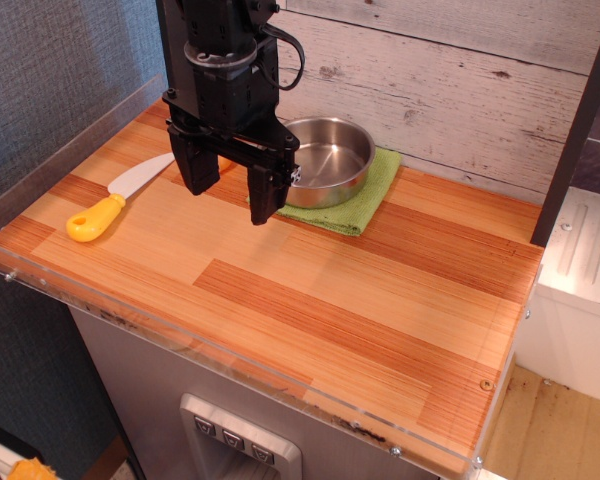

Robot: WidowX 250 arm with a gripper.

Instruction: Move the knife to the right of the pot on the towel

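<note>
The knife [115, 199] lies flat on the wooden counter at the left, yellow handle toward the front left, pale blade pointing back right. The shiny steel pot [325, 160] sits on the green towel [352, 205] at the back middle. My gripper [228, 195] hangs between the knife and the pot, just above the counter. It is open and empty, with its two black fingers [193, 165] spread apart. The left finger is close to the blade tip; the right finger overlaps the towel's left edge. A bit of orange shows behind the fingers.
The wooden counter [360, 310] has a clear plastic rim along the left and front edges. A whitewashed plank wall stands behind. A dark post [578, 120] rises at the right, with a white unit [580, 290] beside it.
</note>
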